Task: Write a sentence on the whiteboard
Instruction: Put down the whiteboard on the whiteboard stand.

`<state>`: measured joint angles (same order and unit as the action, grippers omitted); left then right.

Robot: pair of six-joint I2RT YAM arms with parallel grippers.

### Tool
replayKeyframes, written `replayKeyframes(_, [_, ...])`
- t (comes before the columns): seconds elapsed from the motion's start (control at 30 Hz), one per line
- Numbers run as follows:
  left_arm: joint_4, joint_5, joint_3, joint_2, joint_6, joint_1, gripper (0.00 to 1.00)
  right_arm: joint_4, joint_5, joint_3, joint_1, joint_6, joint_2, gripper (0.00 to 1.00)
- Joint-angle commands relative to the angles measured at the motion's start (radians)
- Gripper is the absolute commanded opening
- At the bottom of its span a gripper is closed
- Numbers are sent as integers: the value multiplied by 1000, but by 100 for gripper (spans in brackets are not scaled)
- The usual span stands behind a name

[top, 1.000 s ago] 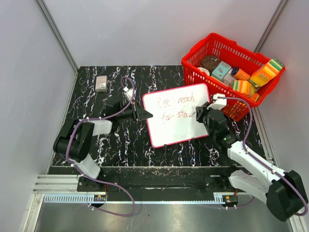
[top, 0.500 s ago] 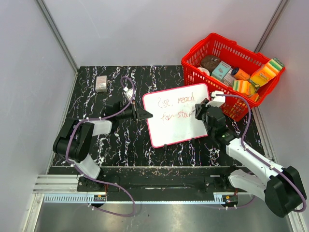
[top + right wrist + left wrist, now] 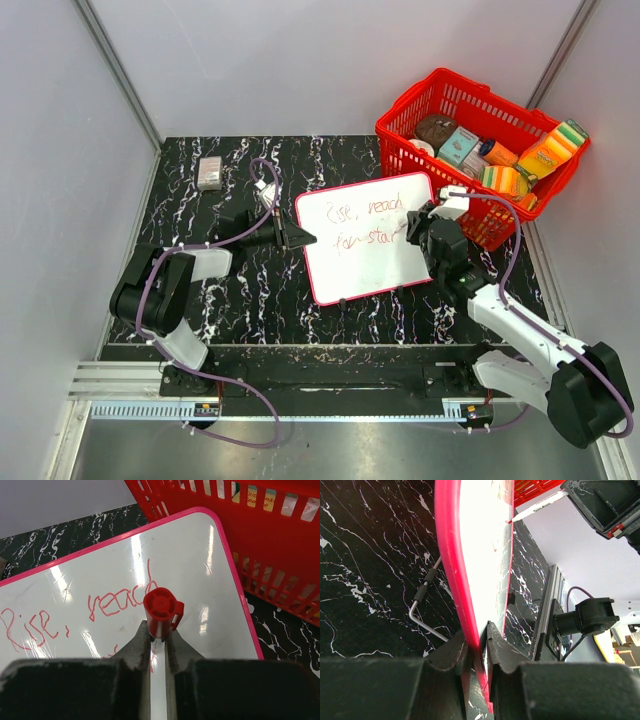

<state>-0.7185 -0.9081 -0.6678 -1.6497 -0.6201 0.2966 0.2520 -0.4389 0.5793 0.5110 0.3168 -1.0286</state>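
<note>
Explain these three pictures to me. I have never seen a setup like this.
Two robot arms stand at the near edge of a black marbled table. The wide picture looks down from above and behind them. The other two come from a small camera on each wrist, so each shows its own pincer. The left pincer clamps the left rim of a whiteboard, seemingly to steady it. The right pincer grips a red marker, its tip at the board, by red writing that reads roughly "Rise, reach for star". A red basket of groceries sits at the board's far right corner. A small grey block lies far left.
</note>
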Motion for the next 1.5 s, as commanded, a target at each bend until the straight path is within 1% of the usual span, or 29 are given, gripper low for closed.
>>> replayKeyframes(0.0, [-7,17,-21,25,89,18,0,49,-38,37,-11,-15,2,0])
replayKeyframes(0.6, [-9,18,-19,28,89,18,0,-33,-18,-35,-12,22,55,0])
replayKeyframes(0.97, [-6,20,-21,27,88,18,0,-8,-26,40,-12,5,91,0])
replayKeyframes(1.23, [-7,20,-21,27,89,18,0,20,-35,86,-20,-21,30,0])
replayKeyframes(1.47, [-6,20,-19,28,88,18,0,30,-20,83,-35,-12,-13,0])
